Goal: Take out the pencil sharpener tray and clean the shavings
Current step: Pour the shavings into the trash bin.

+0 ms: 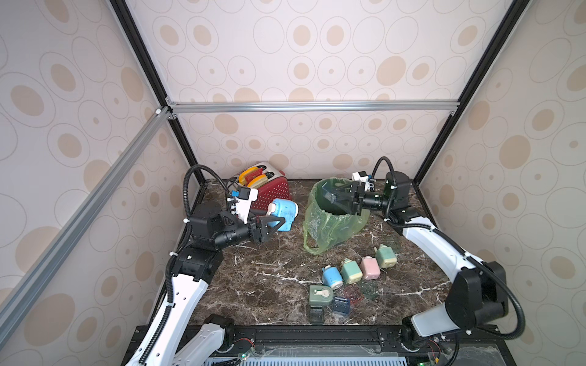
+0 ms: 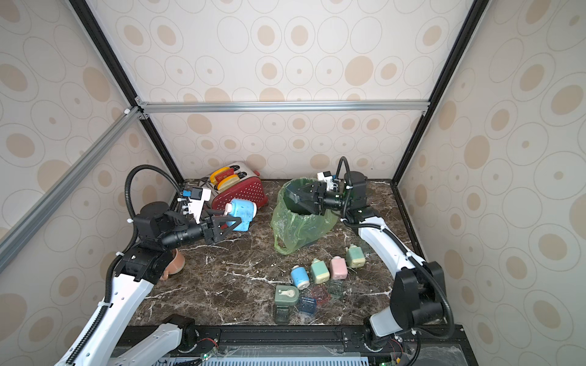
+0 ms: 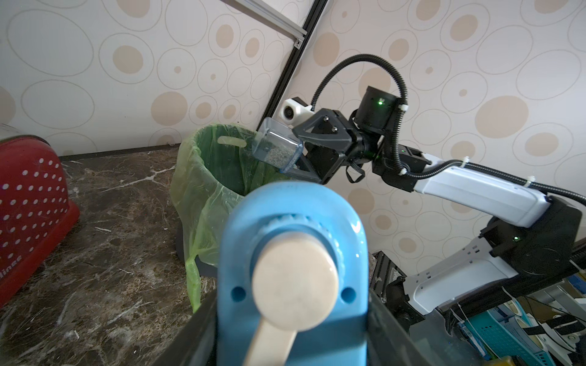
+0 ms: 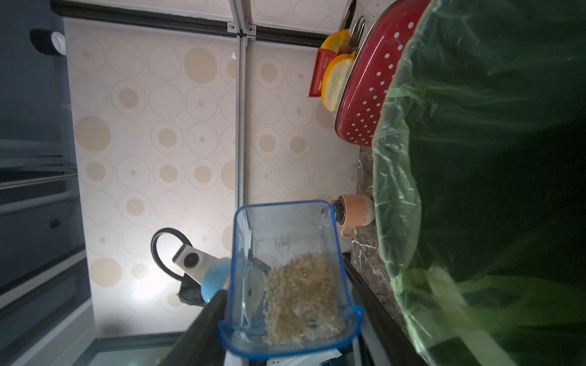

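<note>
My right gripper (image 3: 295, 152) pinches the clear blue tray (image 4: 285, 228), shavings (image 4: 301, 298) inside, over the green-bagged bin (image 1: 333, 221). My left gripper (image 1: 279, 223) clamps the blue sharpener (image 1: 284, 210) above the marble tabletop (image 1: 253, 285); patterned walls (image 1: 301, 63) surround.

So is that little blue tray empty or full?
Not empty, not full: the tray has a heap of brown shavings piled at one end.

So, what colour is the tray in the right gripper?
Transparent blue; the tray shows best in the right wrist view.
</note>
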Tool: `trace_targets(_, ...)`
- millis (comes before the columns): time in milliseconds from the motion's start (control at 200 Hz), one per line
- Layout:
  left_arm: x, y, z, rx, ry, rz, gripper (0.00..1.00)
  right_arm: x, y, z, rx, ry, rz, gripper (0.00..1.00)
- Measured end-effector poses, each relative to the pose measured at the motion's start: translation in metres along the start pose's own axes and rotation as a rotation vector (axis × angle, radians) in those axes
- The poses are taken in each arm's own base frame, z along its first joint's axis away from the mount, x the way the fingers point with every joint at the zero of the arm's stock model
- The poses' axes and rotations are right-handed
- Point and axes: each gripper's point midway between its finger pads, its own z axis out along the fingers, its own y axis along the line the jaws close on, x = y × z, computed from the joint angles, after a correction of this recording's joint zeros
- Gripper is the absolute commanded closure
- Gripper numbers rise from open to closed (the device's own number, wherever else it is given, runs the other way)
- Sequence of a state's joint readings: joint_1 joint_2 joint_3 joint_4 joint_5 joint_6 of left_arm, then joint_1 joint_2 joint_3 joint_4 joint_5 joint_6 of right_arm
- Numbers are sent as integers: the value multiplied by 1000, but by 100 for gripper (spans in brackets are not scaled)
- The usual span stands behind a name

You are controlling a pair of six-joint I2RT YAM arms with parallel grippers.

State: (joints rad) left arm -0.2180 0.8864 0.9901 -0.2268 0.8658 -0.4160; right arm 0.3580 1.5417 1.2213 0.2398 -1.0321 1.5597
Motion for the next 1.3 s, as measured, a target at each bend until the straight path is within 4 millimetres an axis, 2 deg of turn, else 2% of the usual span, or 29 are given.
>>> trace_targets(105, -2, -2, -2, 5, -12, 0, 100, -14, 0, 6, -24, 0, 137, 100)
trace_targets(250, -4, -4, -4, 10, -29, 6, 100, -24, 2, 5, -37, -37, 261, 100)
trace_targets(621, -6, -8, -8, 19, -51, 9, 100, -31, 16, -13, -72, -151, 339, 100)
trace_targets(781, -5, -8, -8, 20, -53, 4, 100, -35, 9, -16, -64, -184, 376, 100)
trace_targets(921, -7, -8, -8, 22, -59, 3, 100, -25, 4, -25, -49, -204, 377, 100)
trace_targets(1052, -7, -8, -7, 24, -63, 0, 100, -19, -26, -26, -44, -207, 419, 100)
trace_targets(1297, -7, -8, -7, 26, -67, 0, 100, -18, -19, -30, -47, -219, 436, 100)
